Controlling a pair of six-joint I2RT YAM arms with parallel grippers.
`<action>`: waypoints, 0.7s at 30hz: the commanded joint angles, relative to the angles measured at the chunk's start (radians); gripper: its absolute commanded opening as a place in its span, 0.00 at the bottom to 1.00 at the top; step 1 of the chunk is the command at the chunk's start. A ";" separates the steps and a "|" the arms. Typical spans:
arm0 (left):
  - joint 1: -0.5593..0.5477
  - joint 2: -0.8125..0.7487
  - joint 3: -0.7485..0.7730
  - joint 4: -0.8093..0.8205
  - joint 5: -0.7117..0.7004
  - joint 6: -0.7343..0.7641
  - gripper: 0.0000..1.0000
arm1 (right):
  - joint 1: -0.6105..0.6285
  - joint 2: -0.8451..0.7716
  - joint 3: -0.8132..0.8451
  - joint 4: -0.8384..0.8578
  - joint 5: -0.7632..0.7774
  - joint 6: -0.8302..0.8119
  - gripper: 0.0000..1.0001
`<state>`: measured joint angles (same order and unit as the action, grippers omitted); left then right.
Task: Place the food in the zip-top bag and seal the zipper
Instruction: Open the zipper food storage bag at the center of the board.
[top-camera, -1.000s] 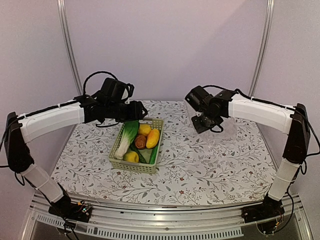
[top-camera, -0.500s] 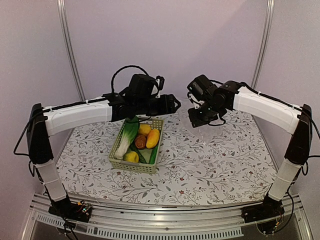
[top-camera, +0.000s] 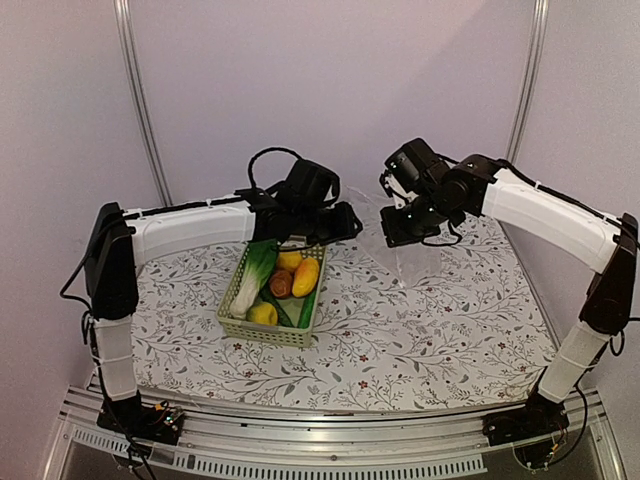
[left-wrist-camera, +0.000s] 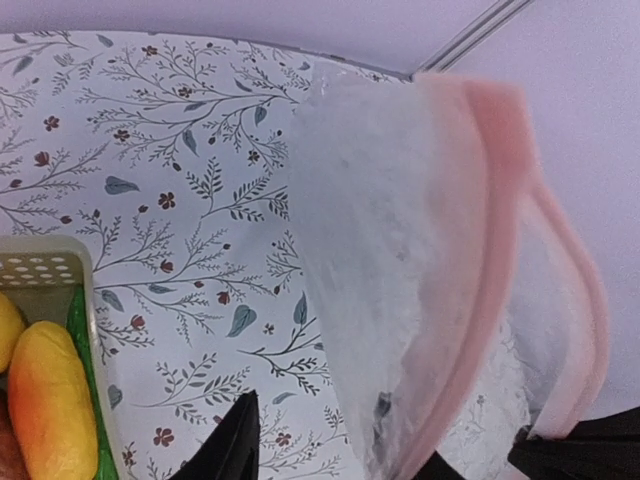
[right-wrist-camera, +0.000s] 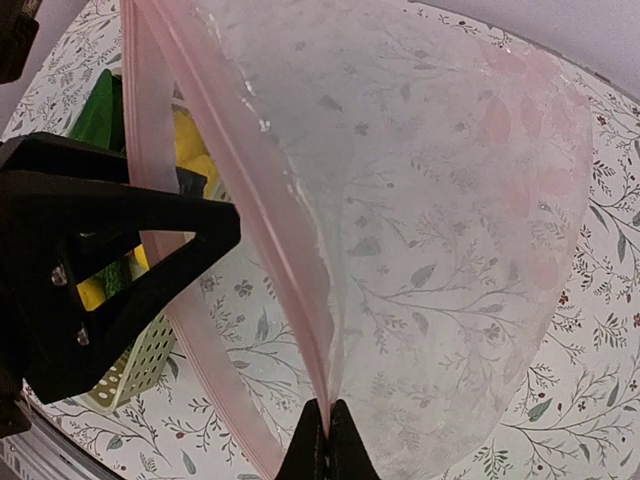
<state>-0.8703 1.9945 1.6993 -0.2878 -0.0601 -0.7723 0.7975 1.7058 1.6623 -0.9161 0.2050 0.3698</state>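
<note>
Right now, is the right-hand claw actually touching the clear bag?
Touching. The right wrist view shows the right gripper pinched shut on the pink zipper of the zip-top bag.

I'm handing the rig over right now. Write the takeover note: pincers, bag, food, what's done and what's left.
Right pincer: shut on the zipper, holding the bag up by it.
Left pincer: open at the bag's mouth, one zipper lip between its fingers, not gripped.
Food: all in the basket, none in the bag.
Done: bag lifted, mouth partly open.
Left: grip the lip, spread the mouth, load the food, seal the zipper.
</note>
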 joint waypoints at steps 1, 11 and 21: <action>0.009 0.018 0.025 -0.055 -0.011 -0.046 0.35 | -0.012 -0.060 0.024 -0.023 0.045 0.006 0.00; 0.027 -0.013 -0.033 -0.019 0.003 -0.070 0.29 | -0.082 -0.143 0.015 -0.070 0.110 -0.015 0.00; 0.016 -0.011 0.061 0.072 0.134 0.099 0.54 | -0.104 -0.150 0.017 -0.065 0.123 -0.010 0.00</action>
<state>-0.8509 1.9903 1.7191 -0.3202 -0.0433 -0.7982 0.7025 1.5593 1.6653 -0.9688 0.2970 0.3622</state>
